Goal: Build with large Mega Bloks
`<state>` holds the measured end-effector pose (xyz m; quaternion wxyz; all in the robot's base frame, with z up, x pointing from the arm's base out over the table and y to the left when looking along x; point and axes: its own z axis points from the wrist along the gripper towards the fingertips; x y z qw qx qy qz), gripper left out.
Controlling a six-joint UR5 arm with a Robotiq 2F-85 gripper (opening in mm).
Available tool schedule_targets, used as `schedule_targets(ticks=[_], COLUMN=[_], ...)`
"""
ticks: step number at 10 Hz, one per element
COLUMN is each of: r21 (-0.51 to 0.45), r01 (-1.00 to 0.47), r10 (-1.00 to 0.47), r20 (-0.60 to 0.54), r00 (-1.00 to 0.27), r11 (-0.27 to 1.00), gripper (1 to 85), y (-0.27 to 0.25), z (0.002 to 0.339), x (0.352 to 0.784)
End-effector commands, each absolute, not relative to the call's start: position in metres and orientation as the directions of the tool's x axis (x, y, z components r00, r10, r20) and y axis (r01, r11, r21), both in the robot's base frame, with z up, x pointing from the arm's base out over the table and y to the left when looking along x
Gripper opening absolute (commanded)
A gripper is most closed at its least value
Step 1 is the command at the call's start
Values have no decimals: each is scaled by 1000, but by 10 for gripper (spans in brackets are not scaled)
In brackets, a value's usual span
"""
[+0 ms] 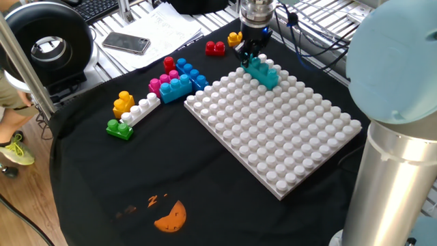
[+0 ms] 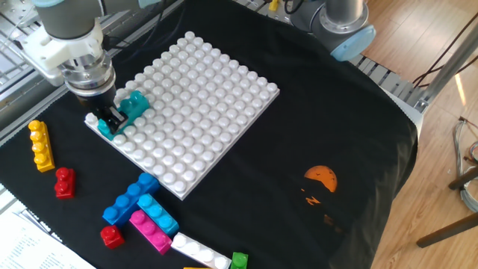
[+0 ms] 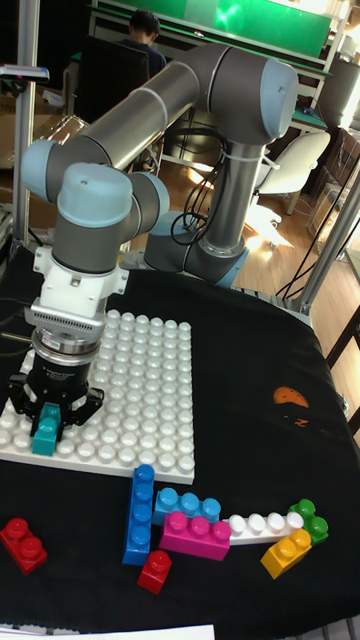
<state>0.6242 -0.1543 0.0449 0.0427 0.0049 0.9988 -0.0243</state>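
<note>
Black cloth tabletop, white baseplate (image 2: pixel 224 97). Teal brick (image 2: pixel 131 108) seated at baseplate corner edge, clamped across side walls by gripper (image 2: pixel 112 119). Likely light, rigid, smooth plastic; best held by flat sides, below studs.

Between the jaws you see a glossy teal plastic brick (image 2: pixel 128 111); beneath them a smooth white plastic baseplate (image 2: pixel 202 104); matt black cloth (image 2: pixel 314 112) covers your tabletop all around.
</note>
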Motion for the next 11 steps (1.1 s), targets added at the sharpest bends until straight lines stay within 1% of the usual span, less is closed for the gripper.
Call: schedule_targets(ticks=[1,4,6,7,8,10,11], r21=[-29,9,28,31,39,47,55], r01=[9,-8,-17,-38,-69,-132,-153], r10=[6,-7,-13,-34,-63,-123,-143], r20=[-107,-124,-128,-132,-144,-165,-161], r00=[-994,-992,-992,-991,-988,-979,-977], r11=[1000,1000,999,999,997,990,987], gripper=[20,20,50,93,297,543,570], y=[-151,-146,-144,-143,-142,-144,-143], z=[42,39,40,40,42,45,46], x=[628,630,632,632,635,639,640])
